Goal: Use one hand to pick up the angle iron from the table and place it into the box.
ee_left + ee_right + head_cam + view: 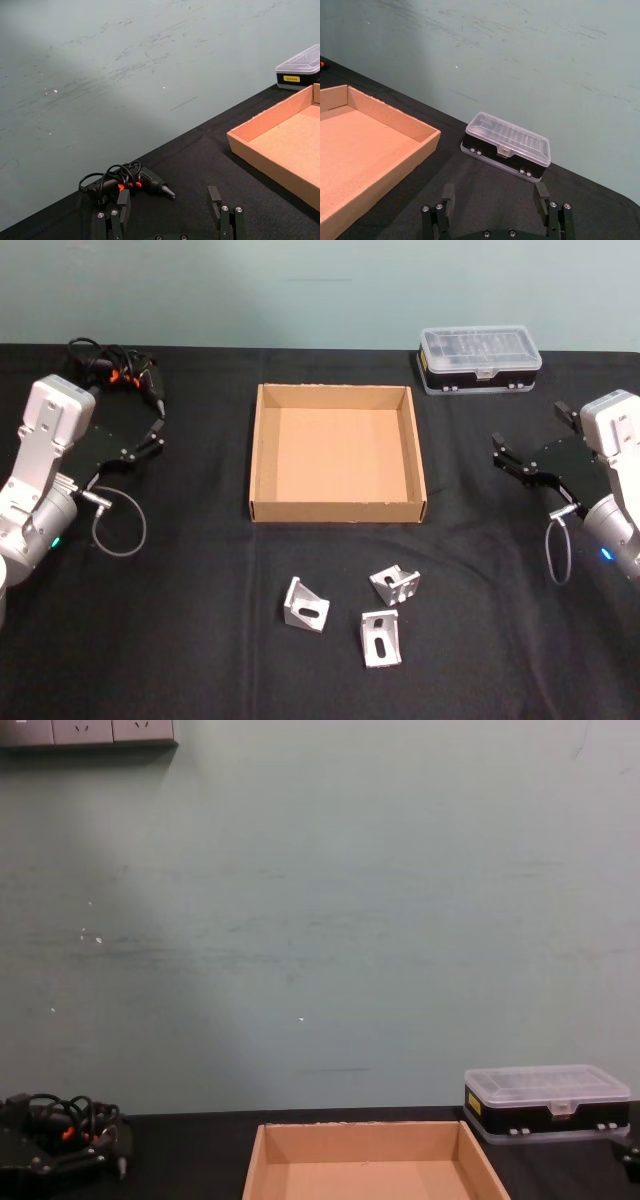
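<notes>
Three silver angle irons lie on the black table (pixel 200 640) in front of the box: one at the left (pixel 306 604), one at the right (pixel 395 583), one nearest me (pixel 381 638). The tan cardboard box (pixel 338 508) stands empty at the table's middle; its walls also show in the left wrist view (pixel 270 116), right wrist view (pixel 395 116) and chest view (pixel 370 1132). My left gripper (pixel 155 432) hovers open at the left, well apart from the irons, fingers (pixel 215 199) spread. My right gripper (pixel 505 455) hovers open at the right, fingers (pixel 448 194) spread.
A clear-lidded black and yellow plastic case (pixel 480 358) stands at the back right, beside the box's far corner. A black tool with an orange trigger and coiled cable (pixel 118 370) lies at the back left, just beyond my left gripper. A teal wall rises behind the table.
</notes>
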Robot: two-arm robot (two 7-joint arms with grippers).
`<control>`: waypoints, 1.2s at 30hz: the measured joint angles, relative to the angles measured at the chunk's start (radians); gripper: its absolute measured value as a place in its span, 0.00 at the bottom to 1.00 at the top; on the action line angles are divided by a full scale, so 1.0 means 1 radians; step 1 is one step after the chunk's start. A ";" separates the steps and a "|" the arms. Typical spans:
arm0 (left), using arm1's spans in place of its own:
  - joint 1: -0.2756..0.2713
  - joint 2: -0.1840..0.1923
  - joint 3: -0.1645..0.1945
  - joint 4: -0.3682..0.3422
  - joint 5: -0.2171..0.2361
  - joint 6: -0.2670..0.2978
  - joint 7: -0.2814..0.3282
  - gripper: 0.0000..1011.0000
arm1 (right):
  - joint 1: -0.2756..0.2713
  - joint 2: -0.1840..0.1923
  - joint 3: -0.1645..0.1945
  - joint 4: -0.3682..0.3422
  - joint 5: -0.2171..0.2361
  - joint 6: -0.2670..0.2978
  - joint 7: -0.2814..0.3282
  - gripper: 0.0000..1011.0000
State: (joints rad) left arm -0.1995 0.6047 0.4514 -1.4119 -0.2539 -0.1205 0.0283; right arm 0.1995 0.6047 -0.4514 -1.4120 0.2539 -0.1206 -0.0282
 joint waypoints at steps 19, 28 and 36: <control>0.000 0.000 0.000 0.000 0.000 0.000 0.000 0.99 | 0.000 0.000 0.000 0.000 0.000 0.000 0.000 0.99; 0.000 0.000 0.000 0.000 0.000 0.000 0.000 0.99 | 0.000 0.000 0.000 0.000 0.000 0.000 0.000 0.99; 0.000 0.000 0.000 0.000 0.000 0.000 0.000 0.99 | 0.000 0.000 0.000 0.000 0.000 0.000 0.000 0.99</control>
State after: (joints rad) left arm -0.1995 0.6047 0.4514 -1.4120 -0.2538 -0.1206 0.0283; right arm 0.1995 0.6047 -0.4514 -1.4120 0.2539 -0.1205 -0.0283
